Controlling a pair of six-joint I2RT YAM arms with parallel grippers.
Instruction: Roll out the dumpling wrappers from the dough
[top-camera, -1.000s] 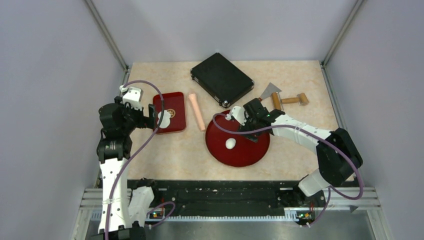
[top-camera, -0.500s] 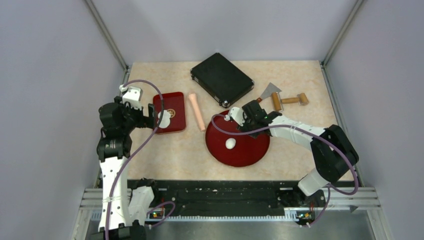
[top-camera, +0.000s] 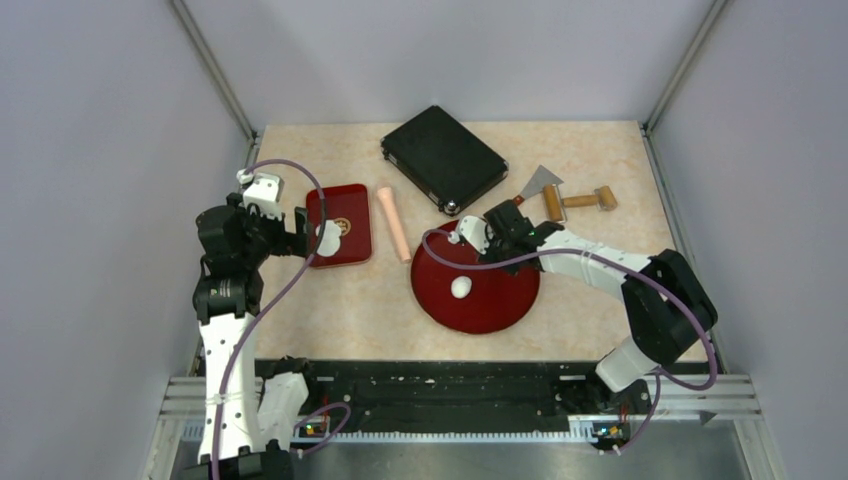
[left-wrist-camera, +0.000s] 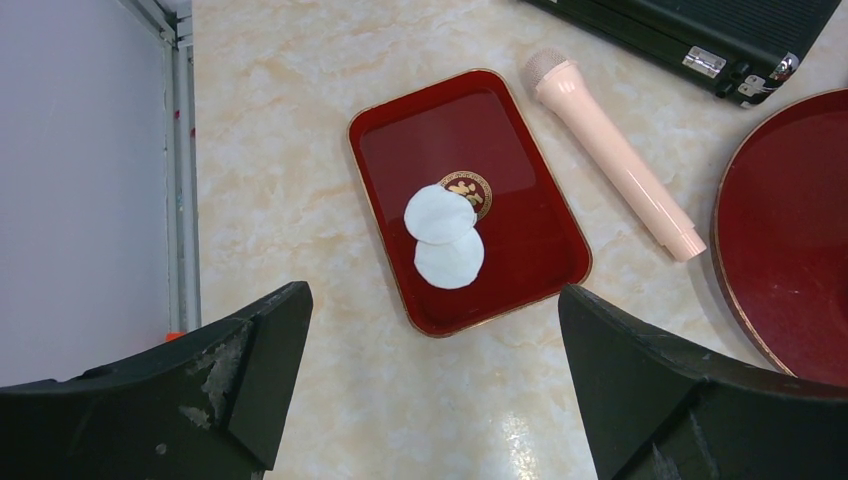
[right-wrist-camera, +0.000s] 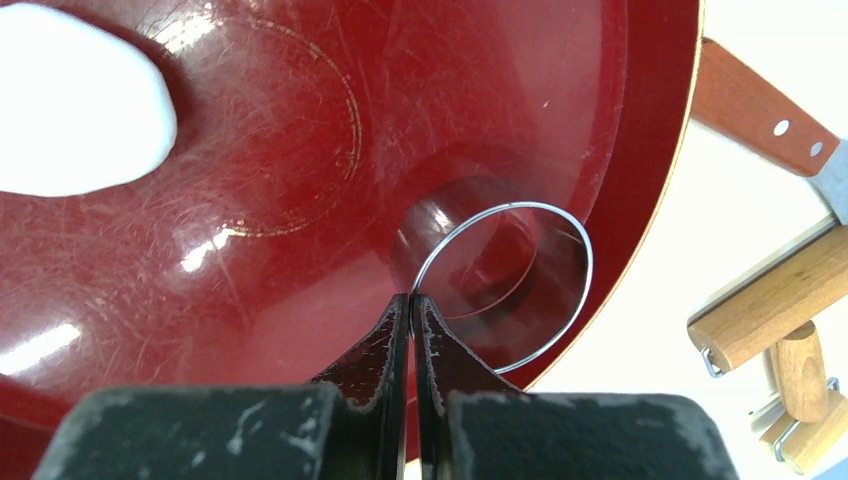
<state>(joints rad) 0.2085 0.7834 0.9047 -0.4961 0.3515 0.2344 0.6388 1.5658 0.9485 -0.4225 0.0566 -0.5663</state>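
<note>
A white lump of dough (top-camera: 461, 287) (right-wrist-camera: 80, 110) lies on the round red plate (top-camera: 500, 320) (right-wrist-camera: 300, 100). At the plate's far right edge stands a clear ring cutter (right-wrist-camera: 520, 205). My right gripper (top-camera: 497, 243) (right-wrist-camera: 411, 298) is shut on the cutter's near wall. Two dumpling wrappers (top-camera: 327, 237), one (left-wrist-camera: 440, 213) overlapping the other (left-wrist-camera: 449, 260), rest in the red rectangular tray (top-camera: 345, 205) (left-wrist-camera: 500, 120). Above the tray's left edge my left gripper (top-camera: 300, 232) (left-wrist-camera: 432, 292) hangs open, holding nothing.
A pink microphone lies between tray and plate. A black case (top-camera: 443, 158) (left-wrist-camera: 700, 30) sits at the back. Right of the plate lie a metal scraper (top-camera: 540, 183) (right-wrist-camera: 770, 120) and a wooden roller (top-camera: 580, 200) (right-wrist-camera: 780, 310).
My right gripper moved down slightly and its jaws went from open to shut on the ring cutter's wall. The left arm has not moved.
</note>
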